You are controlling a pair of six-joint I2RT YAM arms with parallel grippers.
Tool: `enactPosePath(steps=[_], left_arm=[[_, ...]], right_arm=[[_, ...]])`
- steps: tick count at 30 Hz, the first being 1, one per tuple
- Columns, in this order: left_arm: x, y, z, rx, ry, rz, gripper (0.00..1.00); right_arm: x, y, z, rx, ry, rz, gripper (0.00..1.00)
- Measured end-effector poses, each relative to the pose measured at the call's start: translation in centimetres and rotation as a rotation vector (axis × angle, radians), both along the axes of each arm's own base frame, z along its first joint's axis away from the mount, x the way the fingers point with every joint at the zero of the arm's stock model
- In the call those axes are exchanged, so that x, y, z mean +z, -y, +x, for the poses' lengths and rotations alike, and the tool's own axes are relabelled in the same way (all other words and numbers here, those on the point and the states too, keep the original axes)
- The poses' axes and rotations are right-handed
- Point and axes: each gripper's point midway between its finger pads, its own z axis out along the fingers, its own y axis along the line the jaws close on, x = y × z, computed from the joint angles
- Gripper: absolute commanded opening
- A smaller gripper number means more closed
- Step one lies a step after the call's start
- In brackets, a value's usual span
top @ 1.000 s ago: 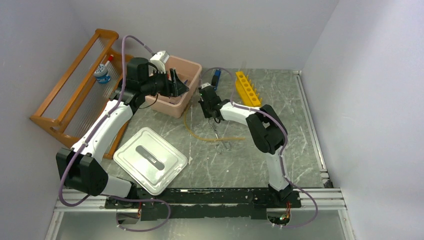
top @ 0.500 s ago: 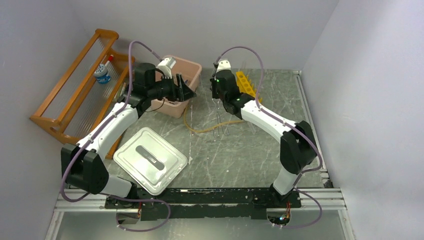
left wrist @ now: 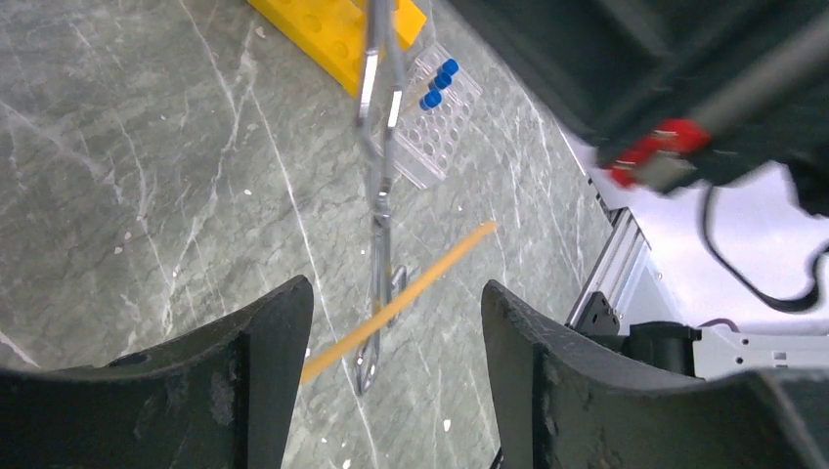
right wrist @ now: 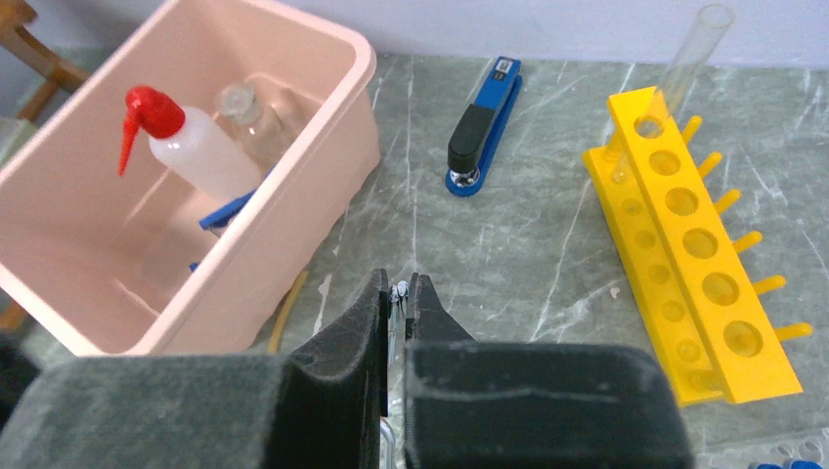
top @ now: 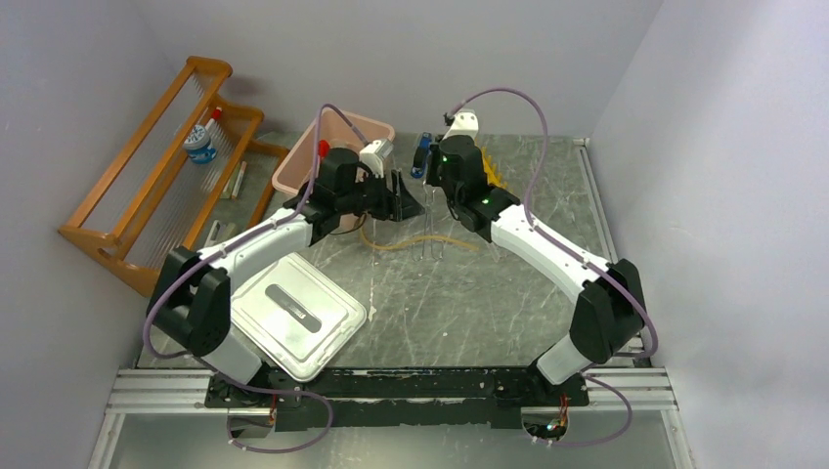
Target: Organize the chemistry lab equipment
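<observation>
My right gripper point(top: 430, 188) is shut on the top end of a thin metal tool point(top: 430, 234), which hangs down over the table; its tip point(right wrist: 399, 291) shows between the pads. In the left wrist view that tool point(left wrist: 377, 186) dangles just above the tan rubber hose point(left wrist: 401, 298) lying on the table. My left gripper point(top: 411, 203) is open and holds nothing, close to the left of the hanging tool, beside the pink tub point(right wrist: 323, 117). Inside the tub lie the red-capped squeeze bottle point(right wrist: 191, 142), a small jar point(right wrist: 244, 106) and blue tongs point(right wrist: 230, 210). Blue-capped tubes point(left wrist: 440, 80) sit in a clear tray.
The yellow holed rack point(right wrist: 684, 254) holds a clear tube point(right wrist: 689, 49) at the back right. A blue and black stapler-like item point(right wrist: 484, 127) lies between tub and rack. The grey-white lid point(top: 293, 313) lies front left, and the wooden rack point(top: 147, 166) stands at the far left.
My right arm lifted the metal tool off the table and stretched out toward the back. My left arm swung from over the tub rightward to the hanging tool, jaws staying open.
</observation>
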Motion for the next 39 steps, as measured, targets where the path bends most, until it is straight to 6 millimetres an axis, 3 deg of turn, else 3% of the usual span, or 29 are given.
enactPosePath(steps=[7, 17, 21, 26, 29, 34, 37, 39], left_arm=[[-0.5, 1.9, 0.6, -0.013, -0.028, -0.066, 0.61], [-1.7, 3.7, 0.4, -0.046, -0.041, -0.08, 0.06], [-1.1, 4.3, -0.3, -0.091, -0.014, -0.093, 0.05], [-0.7, 4.4, -0.4, -0.103, 0.006, -0.084, 0.05], [0.6, 4.4, -0.1, -0.113, 0.032, -0.063, 0.05], [4.0, 3.4, 0.7, -0.12, 0.108, -0.009, 0.05], [6.0, 1.5, 2.0, -0.103, 0.156, 0.042, 0.05], [6.9, -0.7, 3.6, -0.064, 0.188, 0.106, 0.05]], right_arm=[[3.6, 0.4, -0.6, -0.019, 0.046, 0.091, 0.0], [3.9, 0.2, -1.2, -0.013, 0.022, 0.145, 0.0], [3.9, 0.1, -1.3, -0.01, 0.013, 0.157, 0.0], [4.5, 0.1, -1.4, -0.014, 0.008, 0.166, 0.45], [5.7, 0.0, -1.4, -0.011, 0.023, 0.189, 0.63], [7.9, 0.4, -2.4, 0.003, 0.048, 0.228, 0.68], [10.3, 0.8, -3.3, 0.019, 0.09, 0.269, 0.69], [12.5, 1.3, -4.2, 0.034, 0.139, 0.308, 0.69]])
